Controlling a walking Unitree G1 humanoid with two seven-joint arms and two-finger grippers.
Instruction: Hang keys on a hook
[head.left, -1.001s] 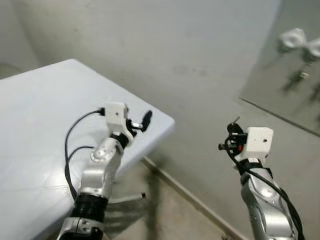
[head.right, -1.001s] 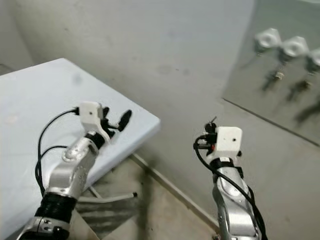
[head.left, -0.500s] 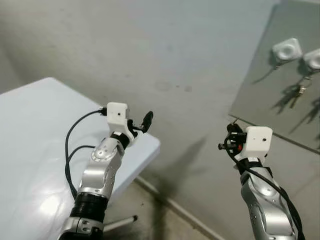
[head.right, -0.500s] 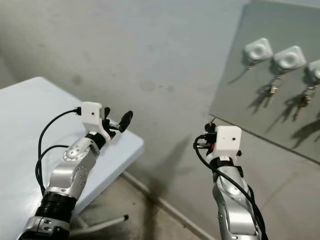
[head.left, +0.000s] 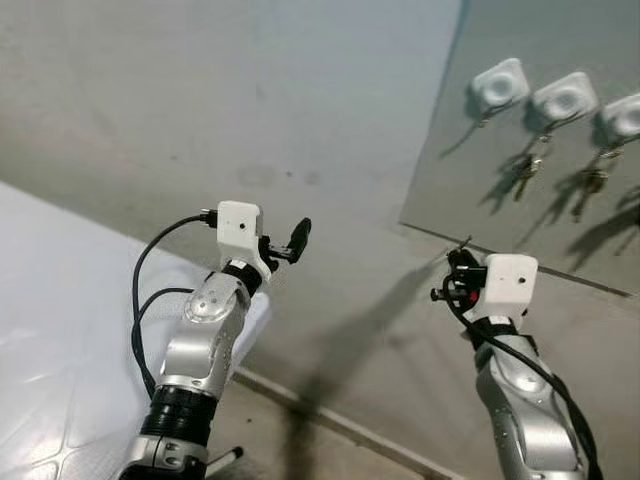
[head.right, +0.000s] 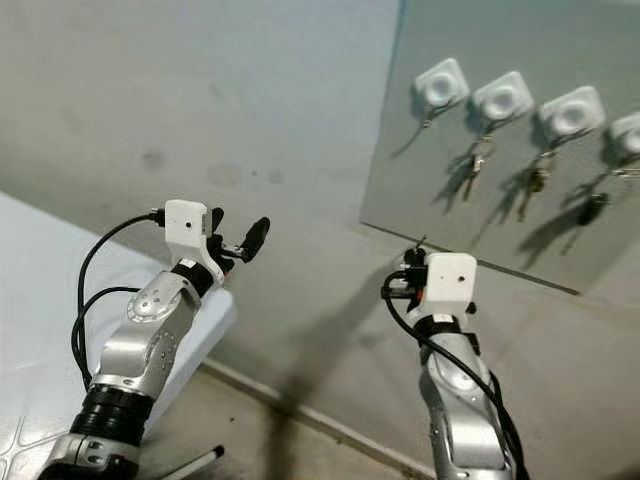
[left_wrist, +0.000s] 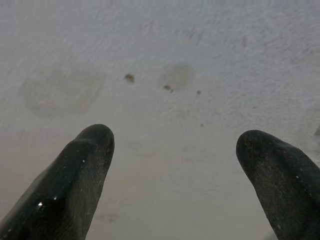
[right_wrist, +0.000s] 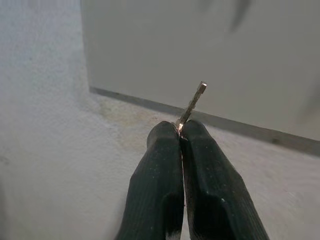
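White hooks (head.right: 502, 97) on a grey board (head.right: 520, 230), black-fingered right hand (right_wrist: 181, 131), brassy key (right_wrist: 192, 104), pale table (head.left: 60, 330).

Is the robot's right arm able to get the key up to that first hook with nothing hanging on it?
Probably yes. The right gripper pinches the key just below the board, and the leftmost hook sits above it with clear board between. It may be a stretch.

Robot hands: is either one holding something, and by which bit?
The right end effector pinches a key by its lower end; the tip sticks out. The left end effector is open and holds nothing.
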